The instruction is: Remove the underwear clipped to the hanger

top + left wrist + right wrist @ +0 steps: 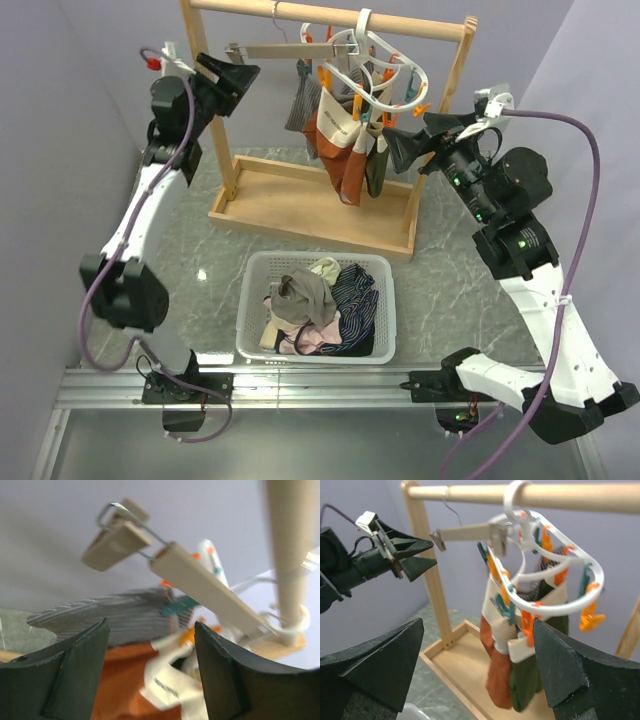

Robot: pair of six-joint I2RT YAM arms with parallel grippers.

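The white hanger (372,58) hooks over the wooden rail, its orange and teal pegs holding the underwear: a rust-orange piece (338,168), a dark olive one (377,165) and a grey pin-striped one (302,100). My left gripper (238,74) is open, up high to the left of the hanger, with nothing between its fingers (75,670). Through them I see the grey striped piece (115,617) and the orange cloth (120,680). My right gripper (405,146) is open just right of the clothes, facing the hanger (545,580), the orange piece (500,675) and the olive one (532,685).
A wooden clip hanger (270,48) hangs on the same rail, its bar (205,587) close above my left fingers. The rack's upright posts (212,110) rise from a wooden base tray (290,205). In front stands a white basket (250,300) holding several garments.
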